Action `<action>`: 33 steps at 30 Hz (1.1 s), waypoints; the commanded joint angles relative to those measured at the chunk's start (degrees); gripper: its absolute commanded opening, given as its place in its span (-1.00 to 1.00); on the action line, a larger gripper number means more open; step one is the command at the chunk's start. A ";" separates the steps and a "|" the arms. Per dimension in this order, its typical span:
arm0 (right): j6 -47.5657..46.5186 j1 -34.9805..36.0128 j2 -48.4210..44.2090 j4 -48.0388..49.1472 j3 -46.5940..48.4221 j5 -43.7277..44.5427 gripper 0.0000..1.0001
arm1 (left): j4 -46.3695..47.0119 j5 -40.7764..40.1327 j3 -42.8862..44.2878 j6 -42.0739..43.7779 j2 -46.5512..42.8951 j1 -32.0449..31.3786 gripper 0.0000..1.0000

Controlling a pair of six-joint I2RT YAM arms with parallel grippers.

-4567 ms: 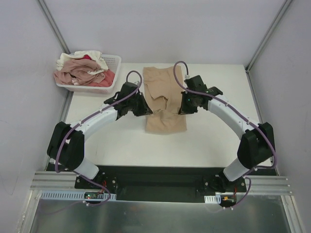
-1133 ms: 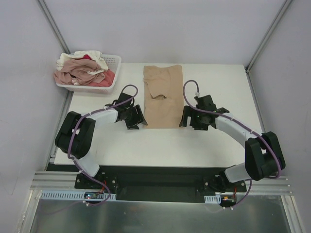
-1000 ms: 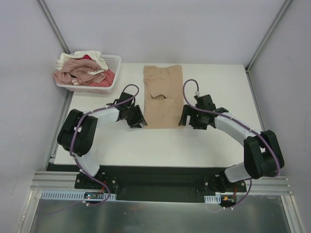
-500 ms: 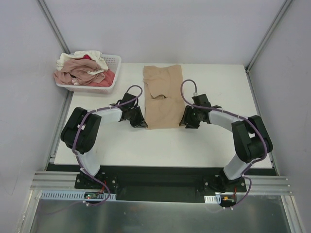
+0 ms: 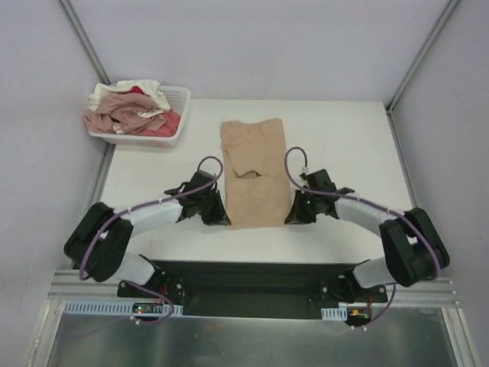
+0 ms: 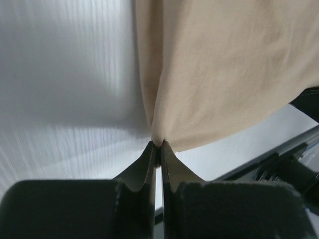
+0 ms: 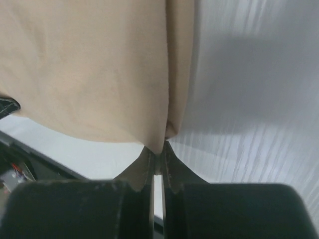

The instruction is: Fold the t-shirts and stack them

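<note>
A tan-beige t-shirt (image 5: 254, 168), folded into a long strip, lies in the middle of the white table (image 5: 344, 138). My left gripper (image 5: 222, 220) is shut on its near left corner; the wrist view shows the cloth (image 6: 224, 64) pinched at the fingertips (image 6: 149, 154). My right gripper (image 5: 291, 218) is shut on the near right corner, with the cloth (image 7: 89, 64) pinched at the tips in the right wrist view (image 7: 158, 149). More t-shirts, dusty pink (image 5: 118, 111), cream-white (image 5: 130, 90) and red (image 5: 170, 122), are piled in the basket.
A white lattice basket (image 5: 177, 97) stands at the table's back left corner. Grey walls close in the left, back and right. The black base rail (image 5: 244, 279) runs along the near edge.
Both grippers have closed on the shirt's near corners and pulled the shirt toward the near edge. The arms have drawn back and lowered.
</note>
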 commanded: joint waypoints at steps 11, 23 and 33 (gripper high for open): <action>6.20 8.56 -40.09 -41.02 2.21 4.44 -0.99 | -15.10 -11.01 -6.92 -14.90 -36.92 -18.65 -1.00; -1.45 6.45 -30.61 -41.39 23.77 15.78 -0.99 | -17.65 -21.56 12.60 -2.85 -28.86 -16.73 -1.00; -5.85 -1.28 -18.49 -37.44 31.86 7.00 -0.99 | -17.48 -17.87 20.34 1.54 -18.31 -5.75 -1.00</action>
